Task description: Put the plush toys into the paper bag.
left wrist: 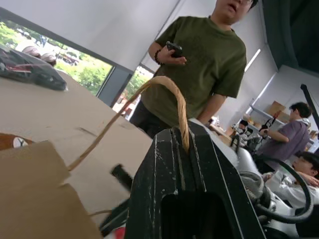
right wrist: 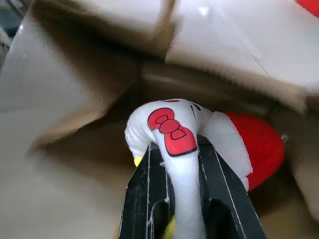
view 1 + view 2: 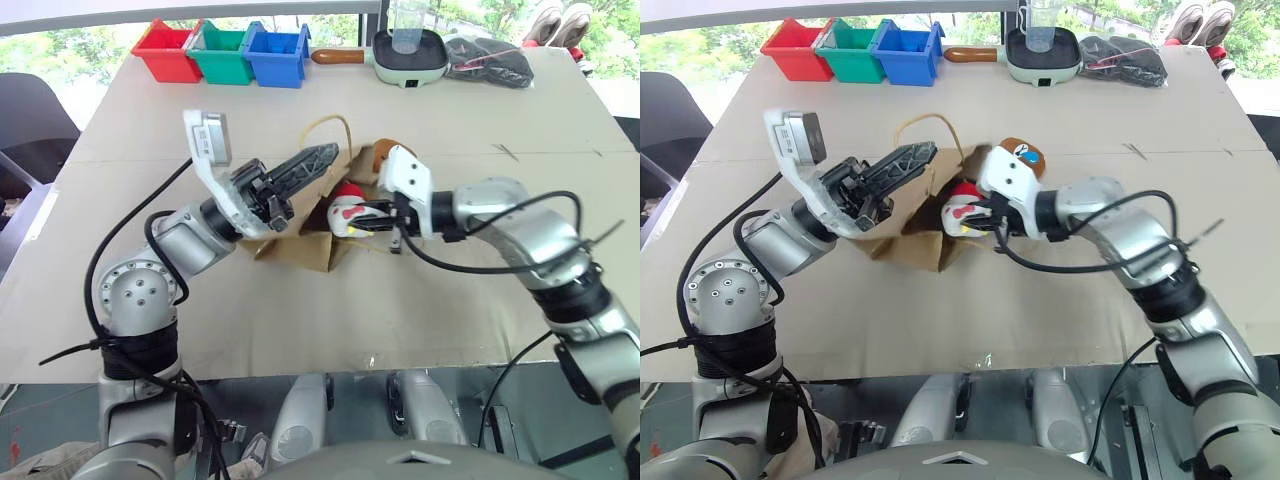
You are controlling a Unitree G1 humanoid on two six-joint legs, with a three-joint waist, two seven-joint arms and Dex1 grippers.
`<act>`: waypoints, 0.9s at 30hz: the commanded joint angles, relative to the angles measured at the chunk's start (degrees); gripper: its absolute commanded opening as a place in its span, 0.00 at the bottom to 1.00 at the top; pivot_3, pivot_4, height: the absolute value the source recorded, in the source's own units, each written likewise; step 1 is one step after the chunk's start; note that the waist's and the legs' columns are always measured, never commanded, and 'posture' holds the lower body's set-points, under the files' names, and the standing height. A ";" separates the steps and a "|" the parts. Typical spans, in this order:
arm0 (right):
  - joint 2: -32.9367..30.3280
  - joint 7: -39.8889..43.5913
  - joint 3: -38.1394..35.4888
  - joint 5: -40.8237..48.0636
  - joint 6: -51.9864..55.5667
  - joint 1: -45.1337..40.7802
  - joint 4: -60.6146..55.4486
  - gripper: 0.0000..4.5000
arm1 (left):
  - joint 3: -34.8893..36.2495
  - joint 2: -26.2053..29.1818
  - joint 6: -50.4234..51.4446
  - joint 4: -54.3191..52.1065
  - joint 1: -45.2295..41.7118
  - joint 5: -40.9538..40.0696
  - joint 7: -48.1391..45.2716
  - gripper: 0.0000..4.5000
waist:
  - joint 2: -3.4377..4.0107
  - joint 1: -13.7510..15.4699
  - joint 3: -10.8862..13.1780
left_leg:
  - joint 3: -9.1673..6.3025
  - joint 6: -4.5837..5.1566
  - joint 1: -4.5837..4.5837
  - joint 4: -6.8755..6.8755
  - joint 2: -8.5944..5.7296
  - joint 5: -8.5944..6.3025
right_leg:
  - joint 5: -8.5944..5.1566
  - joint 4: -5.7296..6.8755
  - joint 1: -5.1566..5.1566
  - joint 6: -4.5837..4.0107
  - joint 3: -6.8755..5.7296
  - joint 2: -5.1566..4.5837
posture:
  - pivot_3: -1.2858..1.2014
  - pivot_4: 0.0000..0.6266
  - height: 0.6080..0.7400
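- Right end effector (image 3: pixel 372 219): black fingers pinching the white plush chicken with red comb (image 3: pixel 348 212), held at the mouth of the brown kraft paper bag (image 3: pixel 305 235) lying on the desk (image 3: pixel 450 310).
- Left end effector (image 3: pixel 300 172): pressed together on the bag's tan twisted cord handle (image 1: pixel 172 94), lifting the opening.
- Brown rounded plush toy (image 3: pixel 1022 152): on the desk just behind the bag.
- Risk: the handle slipping would likely let the mouth sag shut, blocking the chicken.
- Red, green and blue bins (image 3: pixel 222 50): at the far edge.

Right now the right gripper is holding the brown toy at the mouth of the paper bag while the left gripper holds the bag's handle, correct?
Not quite. The right gripper holds the white chicken, not the brown toy, which lies on the table behind the bag; the right wrist view shows it. The left gripper does hold the handle.
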 commanded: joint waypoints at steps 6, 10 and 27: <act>8.18 7.94 0.24 -1.42 -4.78 -3.27 8.92 0.00 | 2.72 -0.09 -1.91 -5.36 2.62 -1.73 2.10 0.00 | 0.00 0.19 0.00 | -0.22 -0.01 -0.02 -0.02 -0.01 0.01 | 0.00 -0.03 -0.01 0.00 -0.02 -0.09 | 0.52 0.24 1.00; 7.73 9.82 -1.07 -1.71 -5.00 -0.92 7.94 0.45 | 4.47 0.39 -2.73 -7.07 5.12 -1.89 3.62 0.00 | 0.01 0.17 0.00 | -0.25 -0.01 -0.01 -0.02 -0.02 0.00 | 0.00 -0.01 -0.01 0.00 -0.01 -0.10 | 0.52 0.24 1.00; -1.08 -7.19 -19.01 -4.02 -0.38 1.06 1.79 0.93 | 9.39 -0.18 -8.71 -7.59 9.81 1.13 8.55 0.00 | 0.00 0.00 0.01 | -0.08 0.00 0.05 -0.04 -0.01 -0.01 | 0.00 0.04 0.00 -0.01 0.07 -0.07 | 0.52 0.24 1.00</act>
